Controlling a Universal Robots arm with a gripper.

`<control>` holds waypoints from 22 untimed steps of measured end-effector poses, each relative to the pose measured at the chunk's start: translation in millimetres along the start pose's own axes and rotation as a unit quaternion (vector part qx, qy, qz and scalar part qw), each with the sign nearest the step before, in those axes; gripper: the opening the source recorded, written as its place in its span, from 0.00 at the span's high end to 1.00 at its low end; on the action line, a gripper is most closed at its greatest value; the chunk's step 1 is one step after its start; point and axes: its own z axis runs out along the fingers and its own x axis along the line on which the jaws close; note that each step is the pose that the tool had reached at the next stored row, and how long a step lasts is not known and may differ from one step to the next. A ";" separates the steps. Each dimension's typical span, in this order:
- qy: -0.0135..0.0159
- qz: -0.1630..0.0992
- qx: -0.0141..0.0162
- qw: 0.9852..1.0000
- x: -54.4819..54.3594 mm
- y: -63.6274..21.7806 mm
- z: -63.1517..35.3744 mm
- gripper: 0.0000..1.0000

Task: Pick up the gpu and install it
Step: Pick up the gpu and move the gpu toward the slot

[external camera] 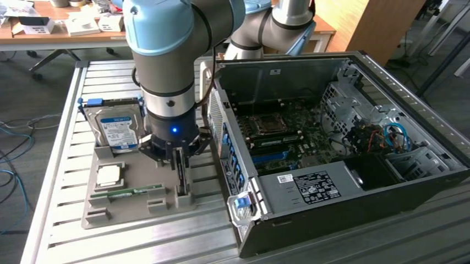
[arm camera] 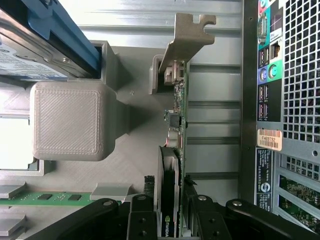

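The pincer (arm camera: 170,192) is closing on the gpu (arm camera: 178,120) from both sides, its fingers partly closed around the black fan and the green board. The card is standing on edge in a slot of the grey holder (arm camera: 125,160), with its silver bracket (arm camera: 186,40) at the far end. Beyond, the holder is sitting on the slatted worktop (external camera: 66,165), just beside the open computer case (external camera: 345,165).

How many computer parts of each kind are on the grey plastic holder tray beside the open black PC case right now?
Silver hard drive with blue label: 1
Square silver processor chip: 1
Narrow green memory stick: 1
Green gpu card with silver end bracket, standing on edge: 1
Total: 4
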 end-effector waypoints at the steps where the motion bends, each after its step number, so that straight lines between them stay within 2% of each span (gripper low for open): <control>1: 0.000 0.000 0.000 1.000 0.0 0.0 0.0 0.65; 22: 0.000 0.000 0.000 1.000 -0.5 -0.1 1.8 0.65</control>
